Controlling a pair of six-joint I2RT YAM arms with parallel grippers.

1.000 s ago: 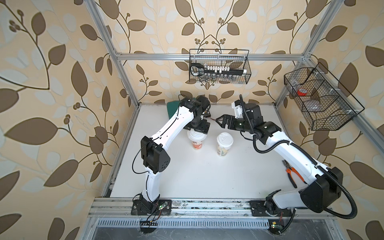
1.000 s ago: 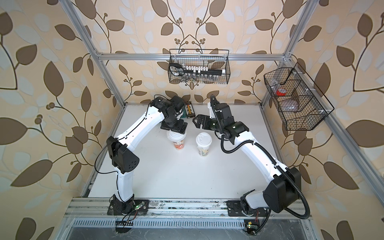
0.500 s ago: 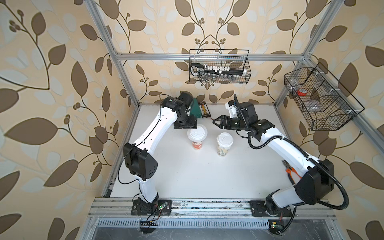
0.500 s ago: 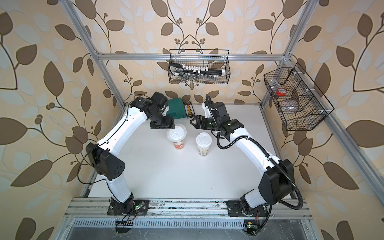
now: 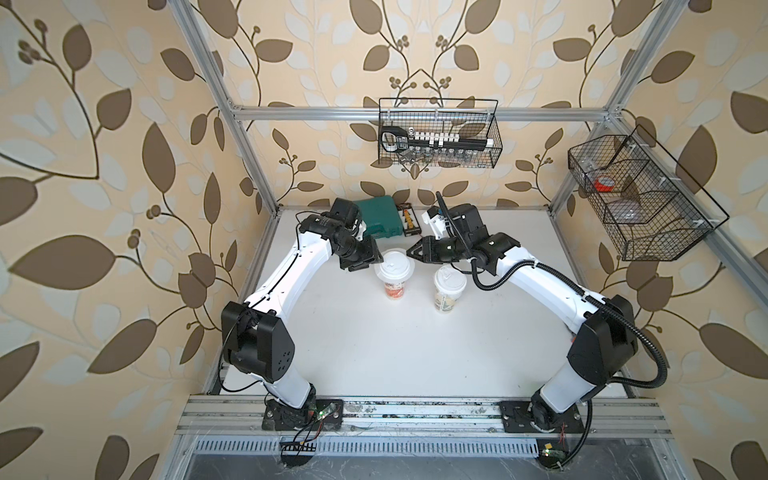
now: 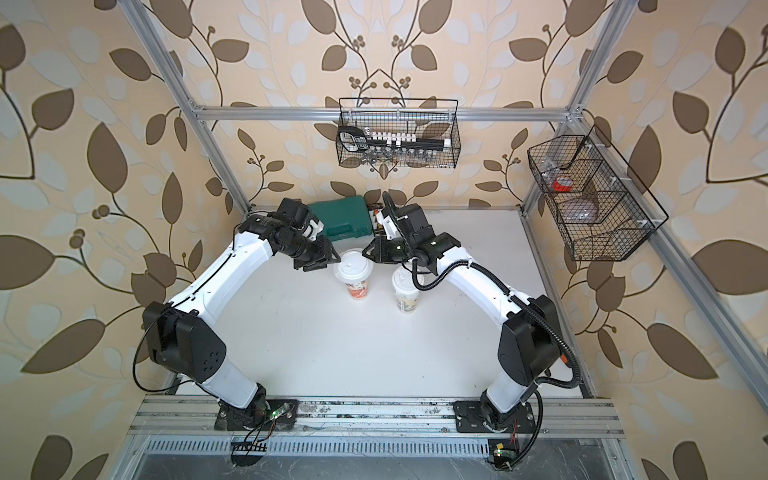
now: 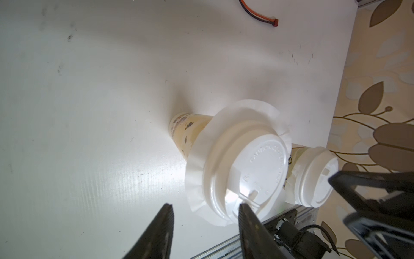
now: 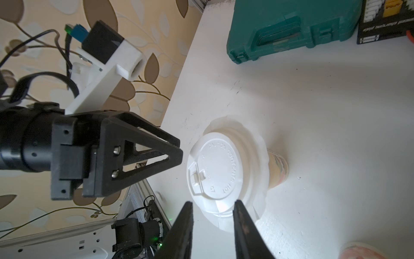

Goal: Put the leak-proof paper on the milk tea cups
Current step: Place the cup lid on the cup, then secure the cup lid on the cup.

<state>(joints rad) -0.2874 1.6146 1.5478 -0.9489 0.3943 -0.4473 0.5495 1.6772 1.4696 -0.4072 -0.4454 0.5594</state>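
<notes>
White, tissue-thin paper (image 7: 199, 161) is what you are handling. It sits trapped under the lid (image 7: 257, 170) of the red cup (image 5: 395, 289), and its edge flares out all round the rim like a crimped skirt. Expect it to be almost weightless, floppy and quick to crease or tear. Take it only by that free outer frill, lightly, and never drag it across the rim. The lid is stiff, smooth moulded plastic with a raised ring and a sip tab. The cup is tall, tapered printed card and would likely tip if you push it high up.

Your left gripper (image 7: 205, 206) has its jaws apart at the lower middle of its wrist frame, one finger at the lid's edge, clamping nothing. Your right gripper (image 8: 213, 203) shows a narrower gap, also empty as far as I can tell.

In both top views the red cup stands mid-frame between the grippers. The green cup (image 5: 445, 300) is just to its right on the matte white table (image 7: 89, 112).
</notes>
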